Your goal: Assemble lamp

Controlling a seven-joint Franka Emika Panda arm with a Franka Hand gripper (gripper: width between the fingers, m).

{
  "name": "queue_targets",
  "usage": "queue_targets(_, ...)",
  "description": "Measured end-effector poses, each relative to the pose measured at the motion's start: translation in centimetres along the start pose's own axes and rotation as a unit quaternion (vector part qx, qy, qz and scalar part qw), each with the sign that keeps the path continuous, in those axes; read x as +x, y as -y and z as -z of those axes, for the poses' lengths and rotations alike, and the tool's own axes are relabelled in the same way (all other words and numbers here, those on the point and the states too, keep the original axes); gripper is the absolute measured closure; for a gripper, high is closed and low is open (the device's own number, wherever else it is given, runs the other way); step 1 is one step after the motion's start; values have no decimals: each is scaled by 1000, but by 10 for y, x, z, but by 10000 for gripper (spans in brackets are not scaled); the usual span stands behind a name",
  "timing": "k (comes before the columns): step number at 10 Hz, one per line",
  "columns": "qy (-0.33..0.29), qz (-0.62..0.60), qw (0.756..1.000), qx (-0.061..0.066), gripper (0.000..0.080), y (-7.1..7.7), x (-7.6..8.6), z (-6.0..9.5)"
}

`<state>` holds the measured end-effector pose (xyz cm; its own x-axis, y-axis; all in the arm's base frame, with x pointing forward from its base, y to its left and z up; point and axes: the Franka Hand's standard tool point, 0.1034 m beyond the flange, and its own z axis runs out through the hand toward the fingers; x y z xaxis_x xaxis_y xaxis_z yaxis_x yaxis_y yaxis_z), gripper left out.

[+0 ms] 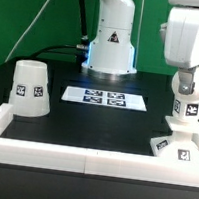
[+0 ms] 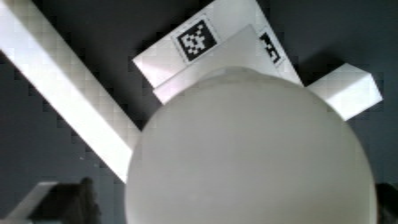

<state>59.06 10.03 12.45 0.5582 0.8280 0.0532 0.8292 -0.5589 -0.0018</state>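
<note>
The rounded white bulb (image 1: 184,110) is upright between my gripper's (image 1: 186,88) fingers at the exterior view's right. It stands directly over the square stepped base (image 1: 174,147); I cannot tell whether they touch. In the wrist view the bulb (image 2: 258,150) fills most of the picture and leaves the fingertips showing at the lower left and right edges, with the tagged base (image 2: 214,45) beyond it. The truncated-cone shade (image 1: 32,87) stands alone on the black table at the exterior view's left.
The marker board (image 1: 106,96) lies flat at the back middle. The big white robot pedestal (image 1: 111,44) with a triangle sign stands behind it. A low white wall (image 1: 80,162) rims the work area at the front and sides; it also shows in the wrist view (image 2: 71,85).
</note>
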Motion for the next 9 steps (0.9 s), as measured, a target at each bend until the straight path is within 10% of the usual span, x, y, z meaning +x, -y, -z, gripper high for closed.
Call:
queue_targets(1,0,0,1000,0,229,0,0,0)
queue_targets(9,-4,-172,985,-2,223,-1,0,0)
